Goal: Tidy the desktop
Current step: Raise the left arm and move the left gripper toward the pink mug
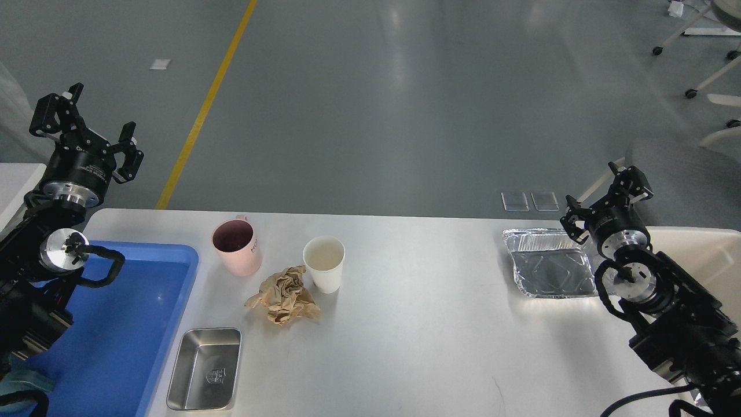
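Note:
The desktop [428, 324] is a wide white-grey tabletop with rounded corners. On it stand a pink mug [236, 248] and a white paper cup [324, 264], both upright. A crumpled brown paper [285, 295] lies between and in front of them. A steel tray [205, 369] sits near the front left, and a foil tray [549, 270] at the back right. My left gripper [88, 123] is raised open above the table's left end, holding nothing. My right gripper [606, 200] hangs open just behind the foil tray, also empty.
A blue plastic tray [124, 324] lies at the left end under my left arm. A cream-coloured bin [709, 255] sits at the right end behind my right arm. Beyond the table is grey floor with a yellow line [205, 110] and chair bases [700, 75].

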`<action>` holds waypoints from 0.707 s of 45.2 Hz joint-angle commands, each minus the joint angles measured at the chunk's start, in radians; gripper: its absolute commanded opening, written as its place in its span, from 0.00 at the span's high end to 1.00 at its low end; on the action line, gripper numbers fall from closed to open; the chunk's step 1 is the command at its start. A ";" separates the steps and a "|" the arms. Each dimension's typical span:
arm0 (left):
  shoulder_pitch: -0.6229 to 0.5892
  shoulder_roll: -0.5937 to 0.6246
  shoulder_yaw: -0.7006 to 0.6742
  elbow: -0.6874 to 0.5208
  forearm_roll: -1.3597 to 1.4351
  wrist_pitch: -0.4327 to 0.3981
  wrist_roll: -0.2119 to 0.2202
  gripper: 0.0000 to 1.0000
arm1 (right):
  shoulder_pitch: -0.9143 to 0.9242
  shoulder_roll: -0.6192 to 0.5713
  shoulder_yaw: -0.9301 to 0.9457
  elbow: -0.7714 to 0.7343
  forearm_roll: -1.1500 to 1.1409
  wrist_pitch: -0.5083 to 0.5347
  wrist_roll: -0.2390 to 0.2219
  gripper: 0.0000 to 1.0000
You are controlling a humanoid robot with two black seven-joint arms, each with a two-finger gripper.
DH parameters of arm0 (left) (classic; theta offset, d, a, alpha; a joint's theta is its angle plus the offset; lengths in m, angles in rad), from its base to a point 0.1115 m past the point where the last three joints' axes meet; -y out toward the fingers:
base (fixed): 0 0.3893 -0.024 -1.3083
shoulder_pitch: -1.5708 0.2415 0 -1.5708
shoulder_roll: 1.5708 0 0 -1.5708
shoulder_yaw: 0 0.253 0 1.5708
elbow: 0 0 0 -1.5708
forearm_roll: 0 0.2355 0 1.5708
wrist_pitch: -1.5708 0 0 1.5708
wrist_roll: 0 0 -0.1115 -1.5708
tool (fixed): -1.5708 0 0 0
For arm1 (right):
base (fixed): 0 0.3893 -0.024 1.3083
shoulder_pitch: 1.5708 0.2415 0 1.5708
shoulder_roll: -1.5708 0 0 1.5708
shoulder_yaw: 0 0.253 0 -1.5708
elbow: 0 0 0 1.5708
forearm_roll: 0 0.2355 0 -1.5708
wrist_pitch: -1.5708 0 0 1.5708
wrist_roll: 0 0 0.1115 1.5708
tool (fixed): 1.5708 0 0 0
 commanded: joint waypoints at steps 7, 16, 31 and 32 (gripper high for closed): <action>0.002 0.006 0.006 -0.002 0.007 0.018 0.008 0.03 | -0.004 0.002 -0.002 -0.001 -0.001 0.003 0.000 0.00; 0.004 0.009 0.005 0.000 0.006 0.012 0.006 0.03 | 0.000 0.010 -0.003 -0.001 0.001 0.003 0.000 0.00; 0.007 -0.003 0.000 0.002 -0.002 0.005 0.003 0.03 | 0.011 0.011 -0.003 -0.001 -0.001 -0.005 0.000 0.00; 0.008 -0.003 0.000 0.002 -0.002 0.005 0.003 0.03 | 0.011 0.011 -0.003 -0.001 -0.001 -0.005 0.000 0.00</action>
